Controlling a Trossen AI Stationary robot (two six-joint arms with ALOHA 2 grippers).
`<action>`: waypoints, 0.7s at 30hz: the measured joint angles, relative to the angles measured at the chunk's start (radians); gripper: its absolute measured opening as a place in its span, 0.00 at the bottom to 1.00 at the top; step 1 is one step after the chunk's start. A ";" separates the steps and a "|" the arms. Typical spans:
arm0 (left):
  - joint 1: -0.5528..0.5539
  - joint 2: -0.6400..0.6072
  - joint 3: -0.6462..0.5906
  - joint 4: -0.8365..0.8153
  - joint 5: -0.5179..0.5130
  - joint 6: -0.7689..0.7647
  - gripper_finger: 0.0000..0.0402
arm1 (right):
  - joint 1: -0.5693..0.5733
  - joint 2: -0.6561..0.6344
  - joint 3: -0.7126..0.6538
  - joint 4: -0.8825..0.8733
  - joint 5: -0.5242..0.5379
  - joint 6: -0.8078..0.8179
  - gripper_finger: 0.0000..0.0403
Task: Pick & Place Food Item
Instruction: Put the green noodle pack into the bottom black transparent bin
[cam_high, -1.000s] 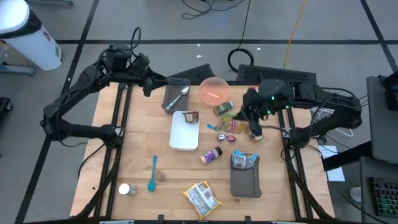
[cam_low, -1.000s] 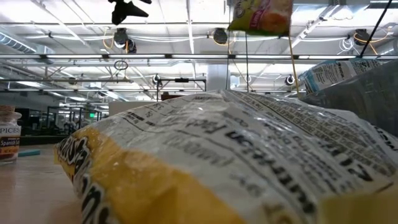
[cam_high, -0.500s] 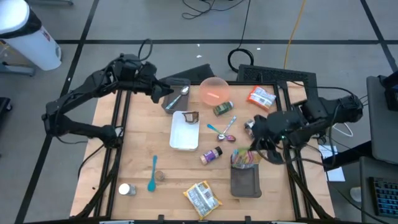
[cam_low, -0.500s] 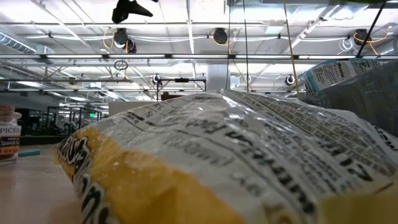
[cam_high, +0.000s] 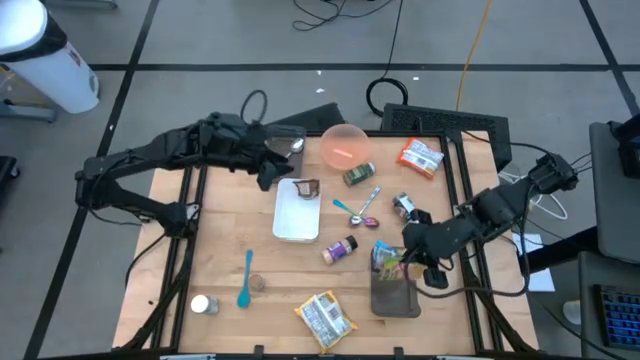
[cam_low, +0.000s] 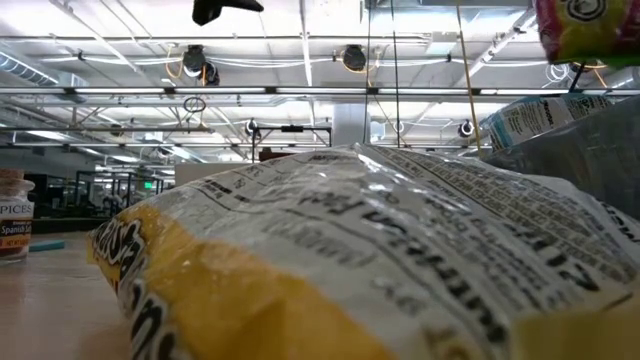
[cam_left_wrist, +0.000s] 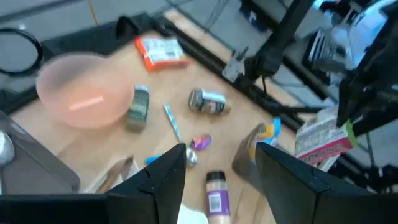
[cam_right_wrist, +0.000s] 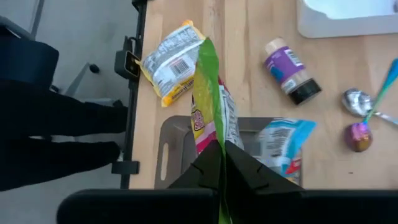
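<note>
While the left gripper (cam_high: 268, 170) hangs over the far left part of the wooden table (cam_high: 215, 250) with its two dark fingers (cam_left_wrist: 165, 180) spread apart and nothing between them, a small white-capped spice jar (cam_high: 203, 305) stands at the near left edge, with a turquoise plastic spatula (cam_high: 245, 279) lying just to its right. Right of these, a white rectangular tray (cam_high: 296, 212) sits near the middle of the table, a translucent pink bowl (cam_high: 344, 146) rests at the far edge, and a yellow crinkled snack bag (cam_high: 325, 317) lies at the near edge, filling most of the low view. Between tray and right side lie a purple-labelled spice bottle (cam_high: 340, 249) on its side and a blue-handled metal spoon (cam_high: 357, 206). Farther right, the right gripper (cam_high: 403, 257) is clamped shut on a green and pink snack packet (cam_right_wrist: 207, 106), holding it in the air above the grey rectangular tray (cam_high: 396, 298) at the near right, where a blue and white pouch (cam_right_wrist: 280, 146) already lies. An orange food packet (cam_high: 419, 157) rests at the far right corner.
</note>
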 joint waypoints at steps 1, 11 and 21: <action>-0.007 0.003 -0.002 -0.010 -0.004 0.001 0.50 | 0.000 0.000 -0.014 0.016 0.000 0.007 0.00; -0.069 0.032 -0.001 -0.002 -0.016 0.008 0.50 | 0.002 -0.025 -0.148 0.135 0.000 0.086 0.00; -0.084 0.032 -0.001 -0.002 -0.015 0.016 0.50 | 0.002 -0.074 -0.280 0.260 0.000 0.138 0.00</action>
